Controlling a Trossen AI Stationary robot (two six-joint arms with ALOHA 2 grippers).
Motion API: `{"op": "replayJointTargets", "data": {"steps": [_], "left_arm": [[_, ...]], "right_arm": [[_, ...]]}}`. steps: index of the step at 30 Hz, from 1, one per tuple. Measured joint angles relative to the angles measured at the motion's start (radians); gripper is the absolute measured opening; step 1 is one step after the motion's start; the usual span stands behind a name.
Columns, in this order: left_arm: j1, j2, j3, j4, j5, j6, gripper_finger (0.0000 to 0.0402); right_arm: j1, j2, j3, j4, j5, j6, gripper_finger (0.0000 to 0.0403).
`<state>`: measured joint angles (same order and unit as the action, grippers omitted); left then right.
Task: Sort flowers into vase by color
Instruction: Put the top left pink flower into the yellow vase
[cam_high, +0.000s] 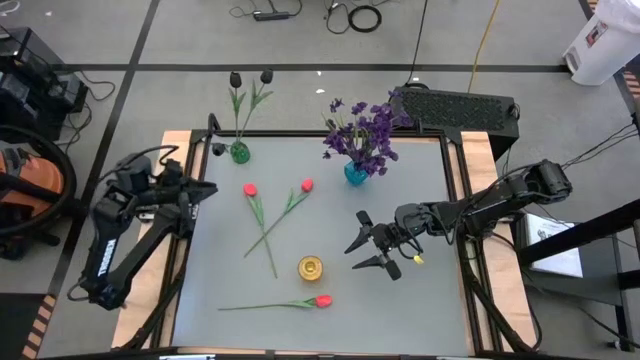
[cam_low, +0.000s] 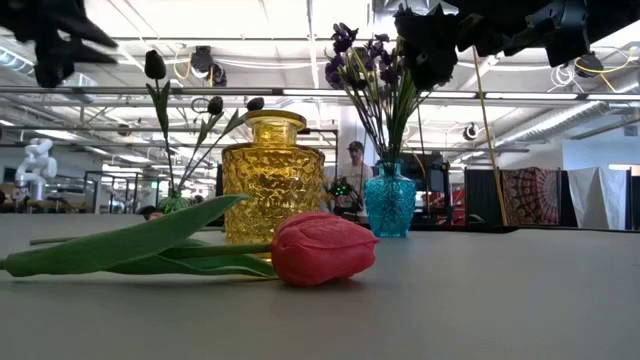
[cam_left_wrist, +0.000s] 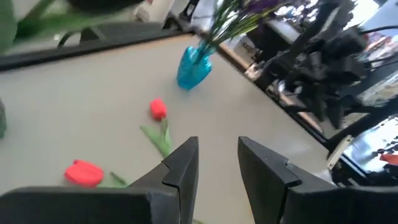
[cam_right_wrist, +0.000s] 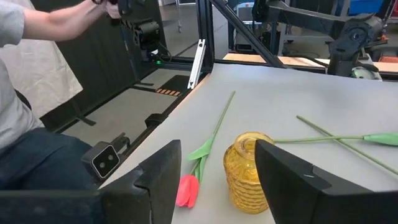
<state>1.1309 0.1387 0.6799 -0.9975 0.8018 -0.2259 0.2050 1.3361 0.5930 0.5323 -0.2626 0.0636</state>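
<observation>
Three red-pink tulips lie flat on the grey table: one near the front edge and two with crossed stems at mid-table. An empty yellow glass vase stands between them. At the far edge, a green vase holds three near-black tulips, and a blue vase holds purple flowers. My right gripper hovers open, to the right of the yellow vase. My left gripper is open above the table's left edge and points across the table.
A person sits beyond the table's near-left side, arm stretched toward a dark frame post. A black box lies behind the far right corner. Bare grey tabletop lies at the near right.
</observation>
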Motion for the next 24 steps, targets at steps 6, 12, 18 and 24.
{"op": "replayJointTargets", "data": {"steps": [6, 12, 18, 24], "left_arm": [[-0.001, 0.0, -0.147, 0.075, 0.036, -0.002, 0.0118], [-0.001, 0.0, -0.183, 0.126, 0.08, -0.001, 0.0118], [-0.001, 0.0, -0.183, 0.351, 0.121, -0.052, 0.0118], [-0.018, 0.0, -0.183, 0.594, 0.132, -0.082, 0.0118]], "right_arm": [[0.0, 0.0, 0.0, -0.012, 0.0, -0.001, 0.0196], [0.0, 0.0, 0.0, -0.042, 0.007, 0.001, 0.0196], [-0.002, 0.0, 0.0, -0.042, 0.021, -0.016, 0.0196], [-0.002, 0.0, 0.0, -0.043, 0.058, -0.023, 0.0196]]}}
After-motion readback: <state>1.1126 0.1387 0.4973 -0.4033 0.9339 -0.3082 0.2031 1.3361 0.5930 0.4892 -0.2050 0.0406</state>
